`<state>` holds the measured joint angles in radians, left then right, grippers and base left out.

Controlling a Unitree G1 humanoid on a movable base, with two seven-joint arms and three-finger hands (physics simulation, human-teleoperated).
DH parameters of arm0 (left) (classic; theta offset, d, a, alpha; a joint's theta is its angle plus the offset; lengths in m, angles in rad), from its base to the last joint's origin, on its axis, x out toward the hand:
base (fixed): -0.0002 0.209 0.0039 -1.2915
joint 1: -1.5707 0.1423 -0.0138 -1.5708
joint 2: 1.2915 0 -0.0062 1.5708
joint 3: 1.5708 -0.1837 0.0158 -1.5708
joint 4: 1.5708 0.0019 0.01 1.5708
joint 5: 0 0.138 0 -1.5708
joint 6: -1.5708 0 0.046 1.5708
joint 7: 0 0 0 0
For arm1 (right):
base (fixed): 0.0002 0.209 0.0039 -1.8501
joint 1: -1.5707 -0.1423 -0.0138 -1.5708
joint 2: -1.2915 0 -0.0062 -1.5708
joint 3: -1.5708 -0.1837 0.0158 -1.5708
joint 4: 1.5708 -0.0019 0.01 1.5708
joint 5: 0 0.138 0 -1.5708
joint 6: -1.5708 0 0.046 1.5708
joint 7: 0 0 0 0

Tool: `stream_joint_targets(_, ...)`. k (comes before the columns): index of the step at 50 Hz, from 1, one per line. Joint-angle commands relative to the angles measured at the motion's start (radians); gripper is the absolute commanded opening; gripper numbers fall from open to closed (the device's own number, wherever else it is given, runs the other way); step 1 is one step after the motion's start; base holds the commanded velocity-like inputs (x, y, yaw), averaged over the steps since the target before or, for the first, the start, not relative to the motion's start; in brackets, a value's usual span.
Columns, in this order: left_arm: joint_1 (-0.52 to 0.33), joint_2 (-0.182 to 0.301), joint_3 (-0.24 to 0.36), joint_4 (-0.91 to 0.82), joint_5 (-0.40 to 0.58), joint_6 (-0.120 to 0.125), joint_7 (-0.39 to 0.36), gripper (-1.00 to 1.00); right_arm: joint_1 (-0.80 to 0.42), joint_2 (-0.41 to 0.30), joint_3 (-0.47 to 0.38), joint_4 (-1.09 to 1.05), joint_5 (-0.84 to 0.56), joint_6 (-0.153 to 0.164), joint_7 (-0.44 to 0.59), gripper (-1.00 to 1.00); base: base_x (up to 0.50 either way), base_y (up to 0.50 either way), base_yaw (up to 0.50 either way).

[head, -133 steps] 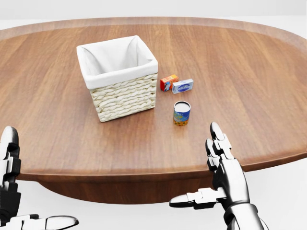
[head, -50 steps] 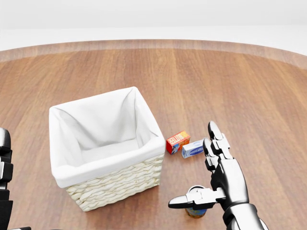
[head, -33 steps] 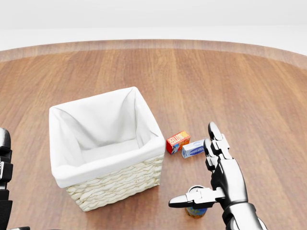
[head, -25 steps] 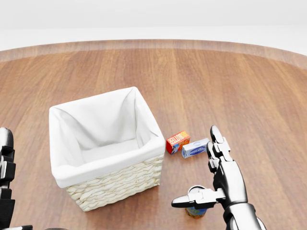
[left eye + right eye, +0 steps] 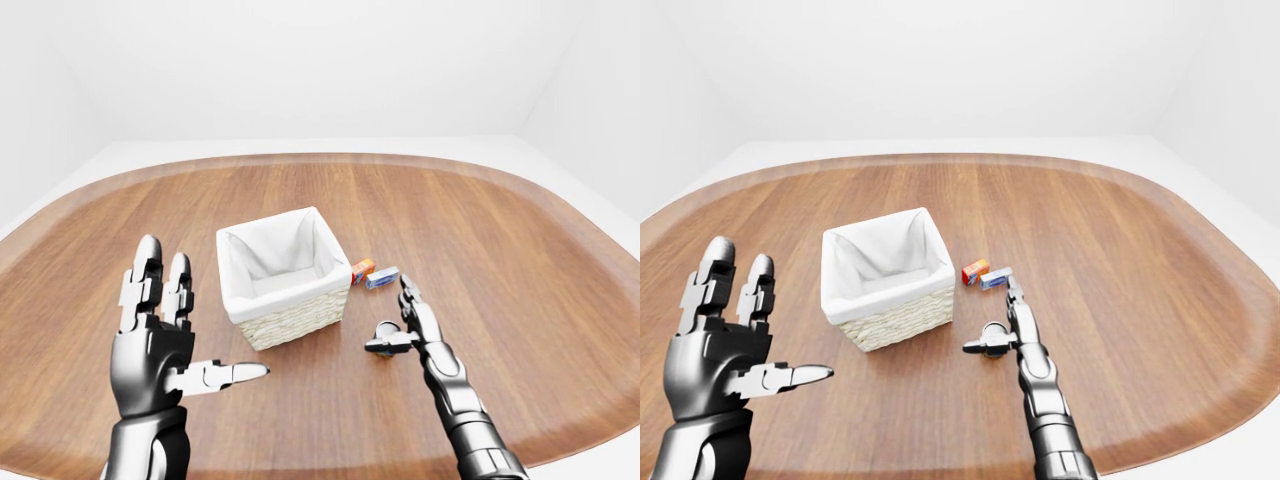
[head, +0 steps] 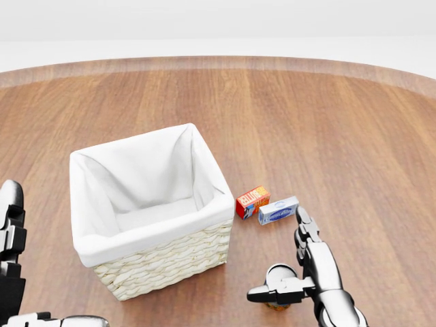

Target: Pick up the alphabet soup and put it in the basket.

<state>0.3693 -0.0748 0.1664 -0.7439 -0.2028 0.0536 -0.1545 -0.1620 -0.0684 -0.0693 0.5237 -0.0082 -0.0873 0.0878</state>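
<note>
The alphabet soup (image 6: 278, 275) can stands upright mid-surface, right of the white-lined wicker basket (image 6: 151, 210), partly hidden.

My left hand (image 5: 160, 345) is whitish-grey with black parts, built from blocky segments with rounded silver-grey tips on its three fingers (image 5: 147, 270). Black gaps mark the joints between the finger links. The palm is a chunky, faceted plate, and below it the forearm (image 5: 145, 452) is pale with dark parts. My right hand (image 6: 306, 272) shows the same whitish-grey with black joints, and its forearm (image 5: 470, 420) is ringed with ribbed collars.
</note>
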Motion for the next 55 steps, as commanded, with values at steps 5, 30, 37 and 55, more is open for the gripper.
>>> stream_joint_targets(5, 0.001, 0.002, -0.001, 0.001, 0.002, -0.001, 0.001, 1.00, -0.067, -0.009, 0.001, 0.164, -0.009, 0.000, -0.014, 1.00, 0.00, 0.00, 0.00)
stream_joint_targets(30, 0.022, -0.001, -0.016, -0.017, 0.005, -0.007, -0.003, 1.00, -0.061, -0.022, -0.001, 0.291, -0.045, 0.000, -0.033, 1.00, 0.00, 0.00, 0.00)
stream_joint_targets(37, 0.033, -0.002, -0.019, -0.027, 0.002, -0.011, -0.006, 1.00, -0.112, -0.024, 0.003, 0.434, -0.056, 0.000, -0.048, 1.00, 0.00, 0.00, 0.00)
stream_joint_targets(55, 0.061, 0.000, -0.051, -0.025, 0.016, -0.040, -0.008, 1.00, -0.237, -0.036, -0.004, 0.650, -0.070, 0.000, -0.076, 1.00, 0.00, 0.00, 0.00)
